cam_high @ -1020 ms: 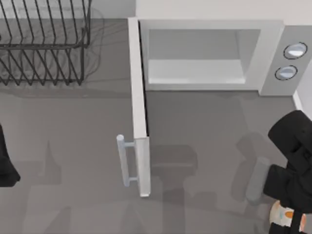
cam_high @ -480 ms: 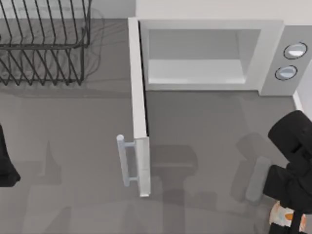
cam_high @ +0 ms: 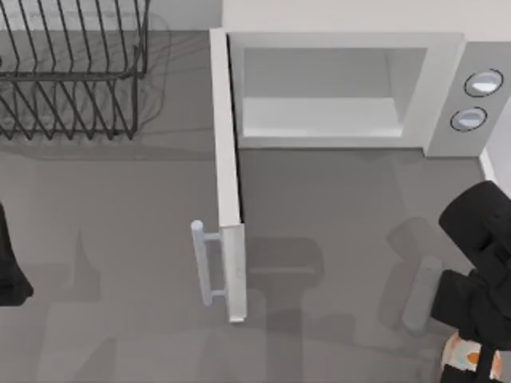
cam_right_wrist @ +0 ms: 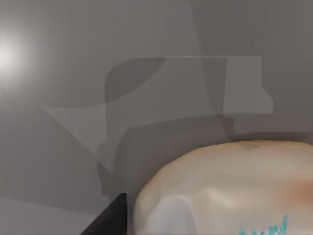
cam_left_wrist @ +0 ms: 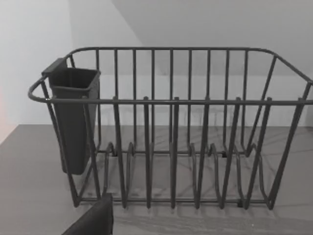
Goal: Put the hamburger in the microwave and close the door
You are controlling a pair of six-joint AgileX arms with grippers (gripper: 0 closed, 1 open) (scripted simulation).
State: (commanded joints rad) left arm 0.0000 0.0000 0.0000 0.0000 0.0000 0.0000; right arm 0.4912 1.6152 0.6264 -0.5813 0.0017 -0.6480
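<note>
Your right claw (cam_high: 477, 351) sits at the desk's (cam_high: 335, 207) near right corner directly over the hamburger (cam_high: 461, 357), which lies at the bottom edge of the top view; whether its fingers are apart or clamped cannot be told. The microwave (cam_high: 443, 80) stands at the far right with its door (cam_high: 230, 207) swung fully open toward you, handle (cam_high: 200, 263) facing left, leaving bare desk between hamburger and cavity. Your left arm (cam_high: 9, 263) is parked at the left edge, the dish rack (cam_left_wrist: 171, 127) beyond it; its claw state cannot be told.
</note>
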